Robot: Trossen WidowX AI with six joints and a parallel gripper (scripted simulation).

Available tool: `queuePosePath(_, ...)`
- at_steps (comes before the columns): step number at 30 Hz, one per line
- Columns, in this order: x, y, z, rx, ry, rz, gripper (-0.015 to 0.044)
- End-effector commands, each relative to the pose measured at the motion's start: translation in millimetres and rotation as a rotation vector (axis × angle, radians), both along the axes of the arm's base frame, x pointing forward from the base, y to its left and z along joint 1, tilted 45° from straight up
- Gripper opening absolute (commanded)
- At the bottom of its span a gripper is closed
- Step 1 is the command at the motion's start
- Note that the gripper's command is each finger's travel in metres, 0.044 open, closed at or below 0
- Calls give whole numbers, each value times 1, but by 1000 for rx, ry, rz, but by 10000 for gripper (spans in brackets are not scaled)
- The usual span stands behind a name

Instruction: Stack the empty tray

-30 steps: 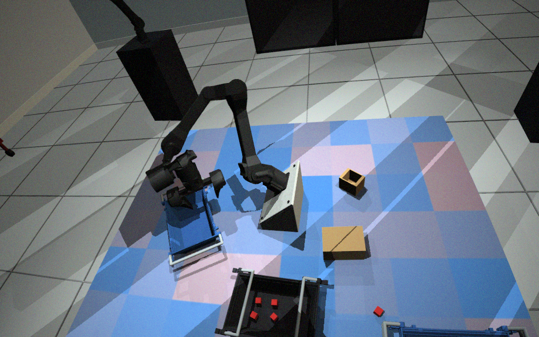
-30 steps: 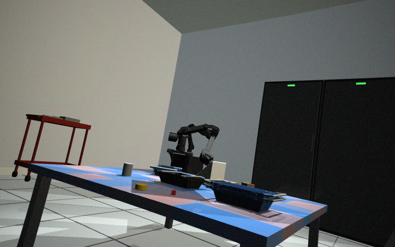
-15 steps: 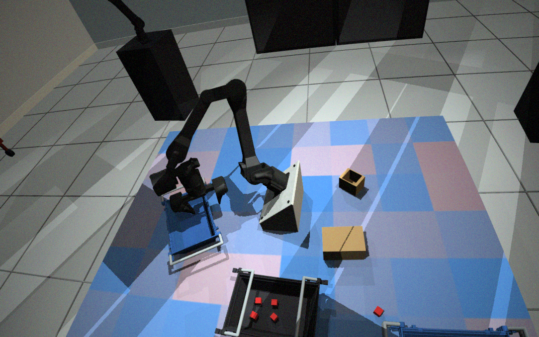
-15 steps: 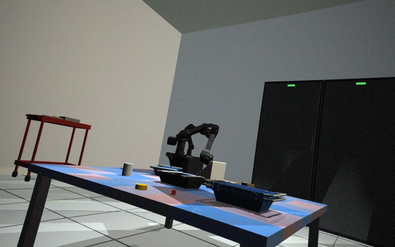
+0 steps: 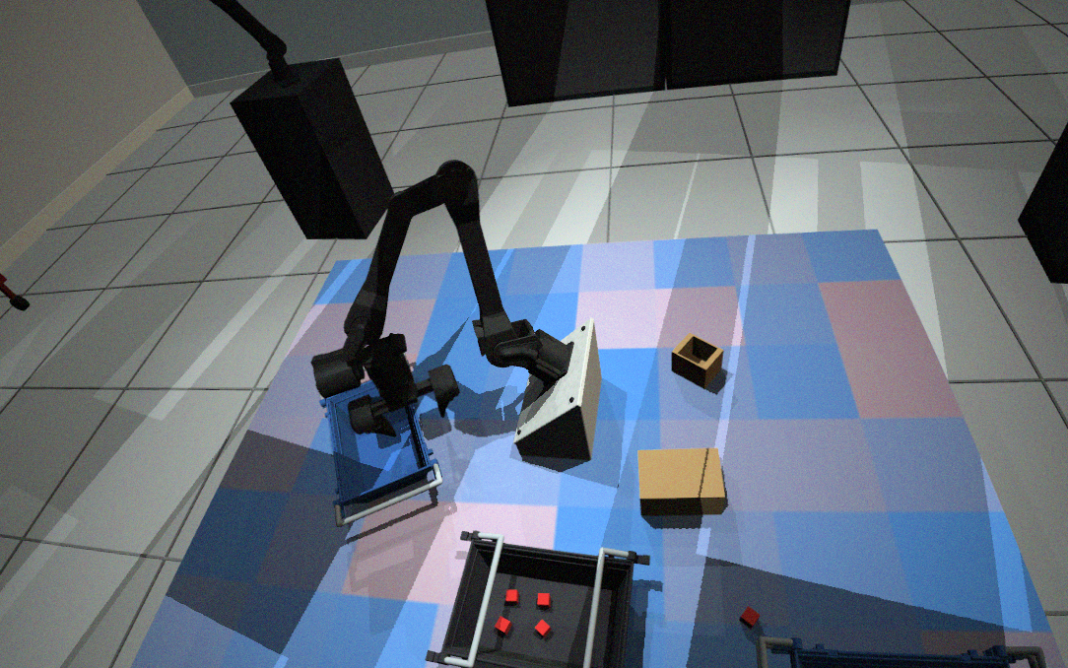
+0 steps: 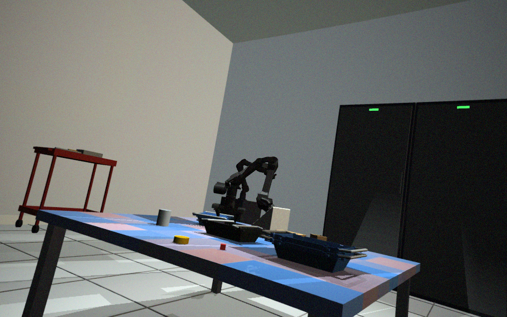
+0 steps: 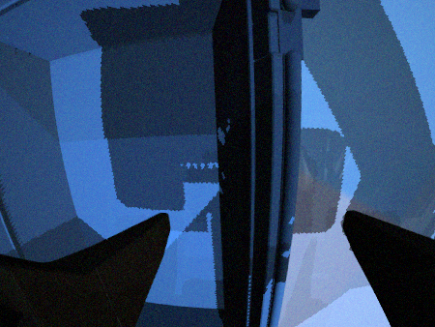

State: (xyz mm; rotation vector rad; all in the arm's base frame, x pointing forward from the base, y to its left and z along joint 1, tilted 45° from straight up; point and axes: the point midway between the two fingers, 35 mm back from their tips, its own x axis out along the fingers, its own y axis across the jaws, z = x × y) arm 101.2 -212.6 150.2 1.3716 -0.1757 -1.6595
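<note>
Top: gripper [image 5: 416, 424] [image 6: 227, 213] [image 7: 257, 222] was spread open, grasping nothing, over the empty blue tray [image 5: 362, 464] [image 6: 208, 217] [image 7: 276, 145]. That tray stood on the counter [image 5: 787, 472] [image 6: 149, 233], near the pale arm mount [image 5: 555, 442] [image 6: 280, 220], its near-end bar [image 5: 390, 501] turned outward. Loaded black tray [image 5: 551, 561] [image 6: 231, 231] stood well apart from the mount, four red blocks [image 5: 543, 600] inside; left bar [image 5: 487, 598] and right bar [image 5: 596, 606] both lay in across its top, with no tray on them. Tan box [image 5: 679, 472] and small open box [image 5: 685, 365] sat off to the right. Loose red block [image 5: 749, 617] [image 6: 222, 246] lay near a second blue tray [image 5: 898, 660] [image 6: 306, 254], cut off by the frame.

Exterior: gripper was low at the farther blue tray, behind the black one. Grey cylinder [image 6: 163, 218] stood upright; yellow disc [image 6: 181, 240] lay flat. Red cart [image 6: 85, 158] was beyond the counter.

Wrist: one finger was on each side of the blue tray's long wall, spread apart from it. Tray interior showed left; contact below couldn't be told.
</note>
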Motion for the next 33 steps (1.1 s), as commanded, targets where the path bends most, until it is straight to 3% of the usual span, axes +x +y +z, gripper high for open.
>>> queuePosePath(1,-1,-6,-11,9,10,6,440)
queuePosePath(11,-2,-7,-11,9,10,6,440)
queuePosePath(25,-2,-7,-11,9,10,6,235)
queuePosePath(33,-2,-7,-11,9,10,6,181)
